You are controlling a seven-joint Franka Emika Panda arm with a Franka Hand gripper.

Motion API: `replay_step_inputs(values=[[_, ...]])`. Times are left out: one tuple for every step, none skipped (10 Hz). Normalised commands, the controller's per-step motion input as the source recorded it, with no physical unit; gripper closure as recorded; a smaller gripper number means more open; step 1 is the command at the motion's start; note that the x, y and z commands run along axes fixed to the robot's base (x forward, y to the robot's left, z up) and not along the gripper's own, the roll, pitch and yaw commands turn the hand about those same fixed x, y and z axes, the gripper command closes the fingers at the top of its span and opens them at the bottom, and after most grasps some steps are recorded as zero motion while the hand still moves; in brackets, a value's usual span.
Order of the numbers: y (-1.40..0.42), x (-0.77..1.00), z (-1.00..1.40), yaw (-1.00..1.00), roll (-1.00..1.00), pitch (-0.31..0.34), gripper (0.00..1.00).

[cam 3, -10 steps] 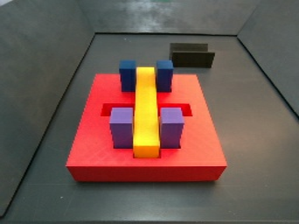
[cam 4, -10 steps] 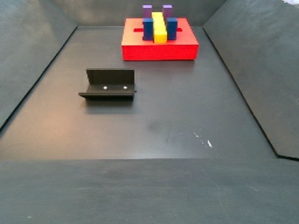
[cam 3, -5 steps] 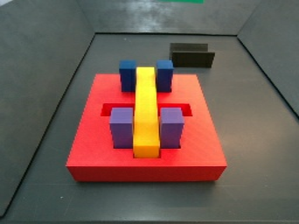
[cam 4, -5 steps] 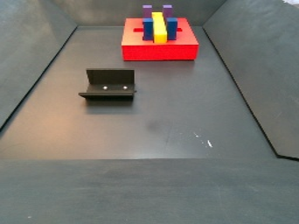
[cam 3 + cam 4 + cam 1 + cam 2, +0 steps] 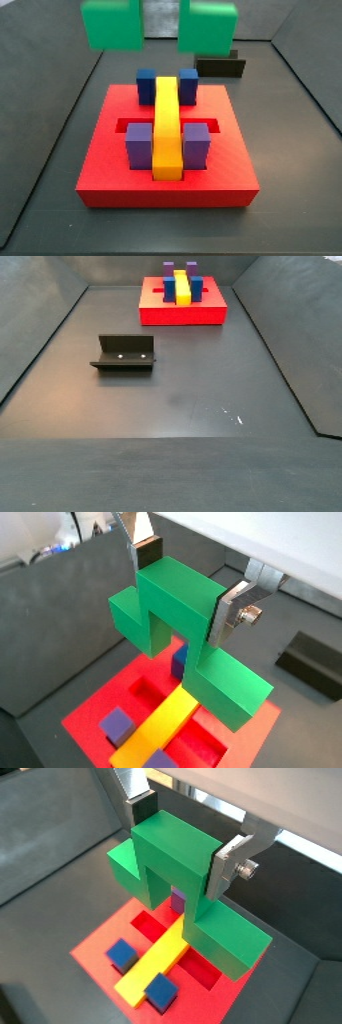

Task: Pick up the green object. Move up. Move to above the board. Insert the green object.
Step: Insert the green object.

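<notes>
- Two blue blocks (image 5: 186,84), a pair of purple blocks (image 5: 139,146) and one long yellow bar (image 5: 166,122) stand on the board (image 5: 107,175), the big red slab; the bar runs down its middle with the blocks beside it at either end. Open recessed slots show in the red between them in both wrist views.
- Dark grey floor (image 5: 187,396) and sloping walls surround everything; in a side view the board (image 5: 183,312) lies at the far end.
- Well apart from the board, the fixture (image 5: 124,354), a dark L-shaped bracket, stands on the floor; in a side view it sits behind the board (image 5: 221,66).
- High over the board hangs the green object (image 5: 181,632), its two legs pointing down toward the yellow bar (image 5: 154,730); in a side view only those two green legs (image 5: 114,25) show at the top edge, clear of the blocks.
- My gripper (image 5: 181,840) is clamped on the green object's (image 5: 174,873) raised centre arch, one silver finger (image 5: 230,608) on each side, wrist pointing down.
</notes>
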Motion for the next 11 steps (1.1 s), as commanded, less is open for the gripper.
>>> replay_step_inputs(values=[[-0.24, -0.01, -0.83, 0.01, 0.24, -0.1, 1.0], [-0.15, 0.0, -0.8, 0.01, 0.27, -0.06, 1.0], [-0.1, 0.0, -0.78, 0.03, 0.23, -0.073, 1.0], [-0.04, 0.0, -0.7, 0.03, 0.2, -0.067, 1.0], [0.0, 0.0, -0.66, 0.04, 0.08, -0.114, 1.0], [0.0, 0.01, -0.57, 0.09, 0.0, -0.154, 1.0], [0.0, 0.17, -0.47, 0.17, -0.07, -0.173, 1.0], [0.0, 0.23, -0.35, 0.17, -0.11, -0.174, 1.0], [0.0, 0.16, -0.24, 0.16, -0.06, -0.104, 1.0], [0.0, 0.08, -0.14, 0.09, 0.0, -0.004, 1.0], [0.0, 0.01, -0.1, 0.07, 0.04, 0.0, 1.0]])
